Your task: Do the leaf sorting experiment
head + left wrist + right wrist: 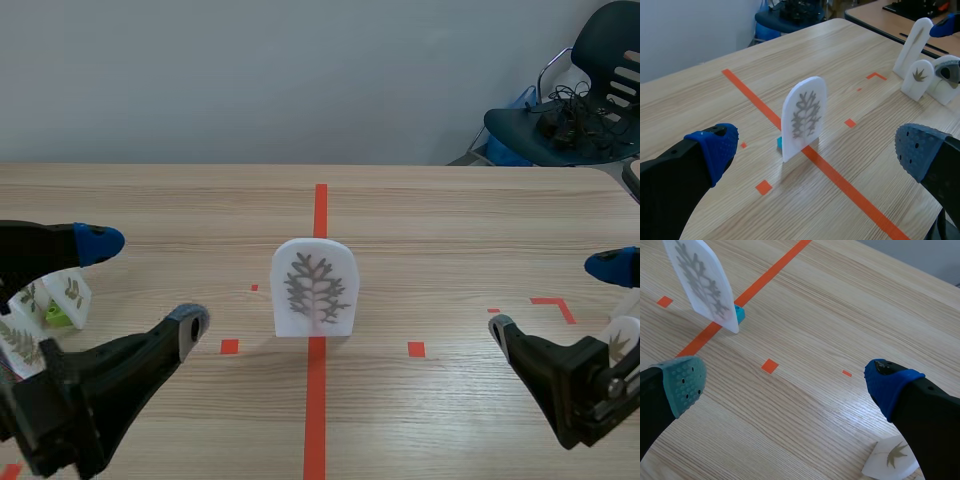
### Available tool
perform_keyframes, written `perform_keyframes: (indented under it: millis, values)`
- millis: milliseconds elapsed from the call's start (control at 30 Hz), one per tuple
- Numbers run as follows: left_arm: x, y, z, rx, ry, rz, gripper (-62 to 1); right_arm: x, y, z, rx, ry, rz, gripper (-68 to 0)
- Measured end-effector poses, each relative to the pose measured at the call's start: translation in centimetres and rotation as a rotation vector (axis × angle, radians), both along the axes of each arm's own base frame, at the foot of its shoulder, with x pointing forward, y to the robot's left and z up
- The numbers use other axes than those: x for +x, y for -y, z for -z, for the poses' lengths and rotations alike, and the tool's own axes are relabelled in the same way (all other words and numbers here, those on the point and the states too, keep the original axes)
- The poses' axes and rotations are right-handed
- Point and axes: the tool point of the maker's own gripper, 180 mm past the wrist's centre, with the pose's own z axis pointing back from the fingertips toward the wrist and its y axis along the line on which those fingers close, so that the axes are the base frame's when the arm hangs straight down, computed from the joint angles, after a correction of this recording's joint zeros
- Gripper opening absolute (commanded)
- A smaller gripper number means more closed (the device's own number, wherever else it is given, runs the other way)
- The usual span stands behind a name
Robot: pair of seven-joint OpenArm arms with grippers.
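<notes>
A white arched card with a grey branching leaf (313, 288) stands upright on the orange centre line, in a small blue holder (779, 143). My left gripper (145, 285) is open at the table's left, some way from the card (803, 118), nothing between its fingers. My right gripper (560, 300) is open at the right, the card (702, 282) ahead and off to one side. Several small white leaf cards (45, 305) with a green piece stand by the left arm. More leaf cards (918, 77) stand by the right arm; one with a brown leaf (892, 457) lies under the right finger.
Orange tape squares (229, 346) and a corner mark (556, 305) flank the centre line (316, 400). A dark chair (570, 110) with cables stands beyond the table's far right corner. Bare wood lies between the grippers and the centre card.
</notes>
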Motion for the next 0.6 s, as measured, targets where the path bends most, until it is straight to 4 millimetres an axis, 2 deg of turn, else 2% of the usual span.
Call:
perform_keyframes:
  millis: [100,300,467,600]
  values:
    - [0.6,0.5,1.5,0.023,-0.007,0.022,1.4,0.0,0.0,0.0,0.0,0.0,0.0,0.4]
    - [1.7,0.9,5.8,0.076,-0.053,0.054,1.4,0.0,0.0,0.0,0.0,0.0,0.0,0.4]
    - [3.4,0.7,8.0,0.05,-0.059,0.043,1.4,0.0,0.0,0.0,0.0,0.0,0.0,0.4]
    - [4.5,1.7,9.8,0.053,-0.075,0.051,1.4,0.0,0.0,0.0,0.0,0.0,0.0,0.4]
